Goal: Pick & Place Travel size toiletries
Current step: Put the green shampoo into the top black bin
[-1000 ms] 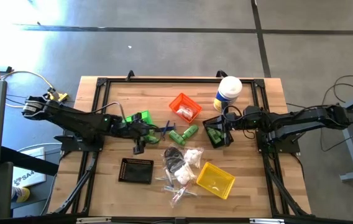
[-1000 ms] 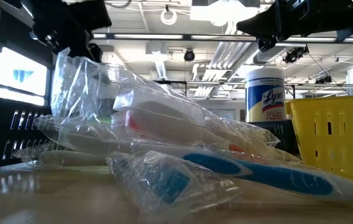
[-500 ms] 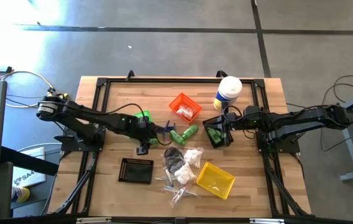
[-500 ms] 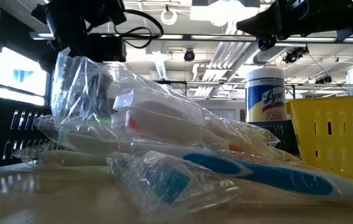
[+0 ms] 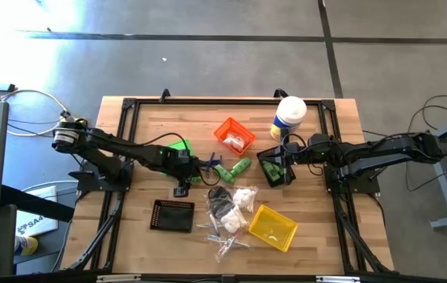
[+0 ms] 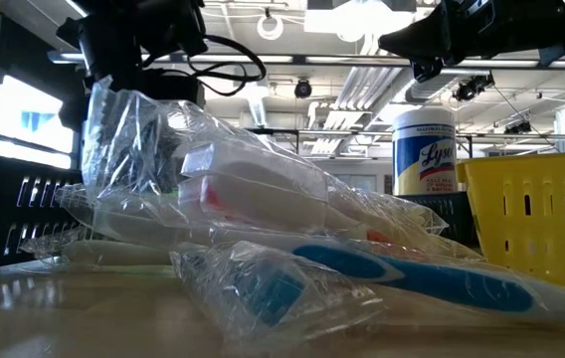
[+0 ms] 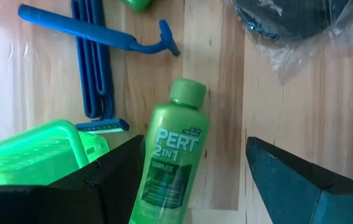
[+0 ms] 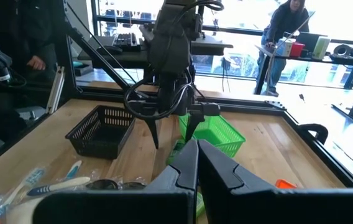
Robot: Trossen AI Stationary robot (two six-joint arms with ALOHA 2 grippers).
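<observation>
Lying flat, green bottle (image 7: 172, 163) cap points toward blue razors (image 7: 99, 37).

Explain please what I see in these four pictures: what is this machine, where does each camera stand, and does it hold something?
It is a robot with two dark arms at a wooden table. One camera looks down from above, one sits at table height, and one rides on each wrist.

The left gripper hangs with open jaws over a green shampoo bottle, not yet holding it. Blue razors lie beside it. The right gripper waits shut and empty at the right side.

Also on the table: small bins, green, orange, yellow and black, a tall white canister, and wrapped toothbrushes.
</observation>
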